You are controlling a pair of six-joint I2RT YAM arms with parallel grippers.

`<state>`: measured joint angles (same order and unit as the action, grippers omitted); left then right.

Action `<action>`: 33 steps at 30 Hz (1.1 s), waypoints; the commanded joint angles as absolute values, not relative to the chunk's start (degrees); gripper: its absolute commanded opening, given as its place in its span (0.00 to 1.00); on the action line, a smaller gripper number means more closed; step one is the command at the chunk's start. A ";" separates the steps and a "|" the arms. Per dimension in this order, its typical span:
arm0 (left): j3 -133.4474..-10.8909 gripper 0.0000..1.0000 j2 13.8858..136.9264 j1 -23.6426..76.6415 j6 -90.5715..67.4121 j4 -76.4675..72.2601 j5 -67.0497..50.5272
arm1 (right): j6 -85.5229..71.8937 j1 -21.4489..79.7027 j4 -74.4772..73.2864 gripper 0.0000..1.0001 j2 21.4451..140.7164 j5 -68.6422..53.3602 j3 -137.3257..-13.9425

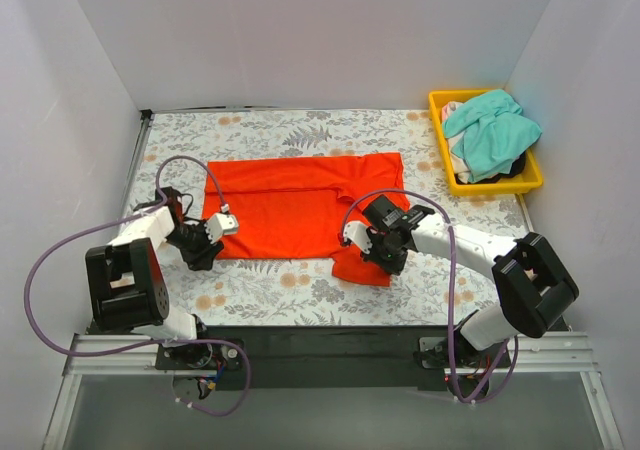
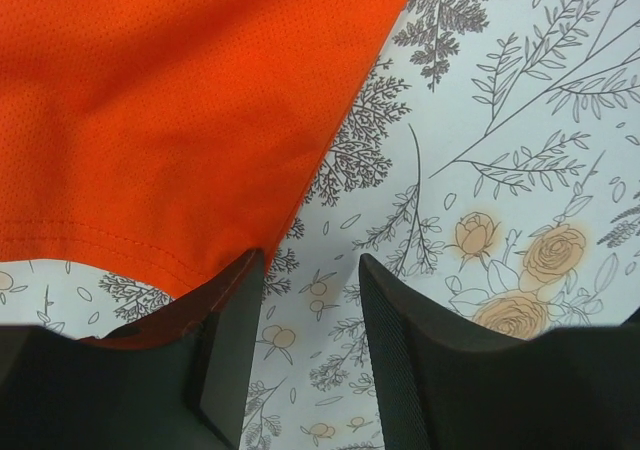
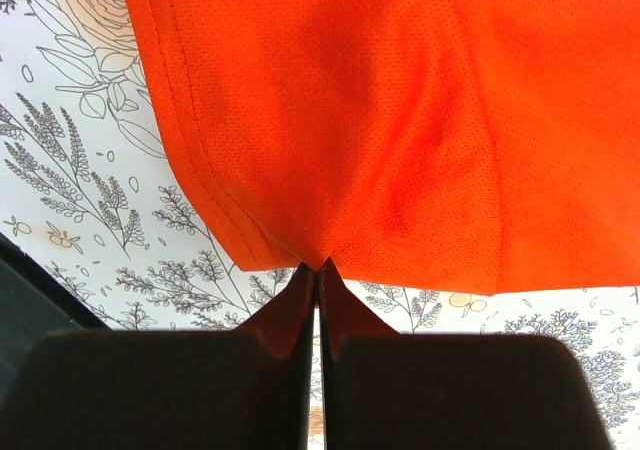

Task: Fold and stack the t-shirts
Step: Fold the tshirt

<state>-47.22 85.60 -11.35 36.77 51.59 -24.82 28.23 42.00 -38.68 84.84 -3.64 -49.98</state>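
The orange-red t-shirt [image 1: 300, 205] lies spread flat on the flowered table, partly folded. My left gripper [image 1: 208, 242] sits at its near left corner. In the left wrist view that gripper [image 2: 312, 260] is open, with only tablecloth between its fingers, and the shirt's hem [image 2: 150, 120] ends against the left finger [image 2: 235, 310]. My right gripper [image 1: 385, 250] is at the near right flap. In the right wrist view it [image 3: 318, 270] is shut on the edge of the orange cloth [image 3: 350, 100], which puckers at the tips. The teal-green t-shirt [image 1: 492, 130] lies crumpled in the bin.
A yellow plastic bin [image 1: 495, 185] stands at the far right of the table, holding the teal shirt and other bunched cloth. White walls close in the table on three sides. Purple cables loop from both arms over the near table.
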 commanded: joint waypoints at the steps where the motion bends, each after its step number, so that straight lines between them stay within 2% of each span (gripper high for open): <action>1: -46.06 0.41 84.37 -10.81 39.20 47.73 -24.17 | 27.86 41.57 -40.34 0.01 84.73 -5.54 -52.47; 5: -45.44 0.36 85.51 -10.55 38.67 46.32 -23.73 | 27.77 41.31 -40.52 0.01 84.99 -5.62 -52.47; 9: -44.48 0.25 84.91 -10.20 39.11 46.14 -23.12 | 28.21 41.22 -40.78 0.01 83.76 -5.89 -51.77; 11: -44.03 0.24 83.33 -10.20 39.55 46.14 -23.12 | 28.39 41.22 -41.04 0.01 83.32 -5.54 -51.51; 16: -44.12 0.11 79.81 -9.93 40.96 47.11 -24.43 | 28.48 41.31 -41.05 0.01 83.58 -5.62 -51.59; 18: -45.08 0.13 78.58 -9.84 41.04 48.59 -24.96 | 28.48 41.22 -41.22 0.01 83.58 -5.89 -51.50; 19: -46.39 0.21 78.14 -9.84 40.70 48.69 -25.13 | 28.56 41.22 -41.22 0.01 83.50 -5.89 -51.50; 23: -48.25 0.35 76.82 -9.84 40.78 48.43 -25.66 | 28.56 41.22 -41.22 0.01 83.58 -5.89 -51.50; 33: -47.03 0.42 82.09 -9.49 41.75 46.58 -23.91 | 29.00 40.96 -41.22 0.01 84.55 -6.15 -52.21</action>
<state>-47.24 81.69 -9.89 40.10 47.55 -23.53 28.51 41.25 -40.18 84.79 -4.93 -50.48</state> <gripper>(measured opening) 0.415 0.022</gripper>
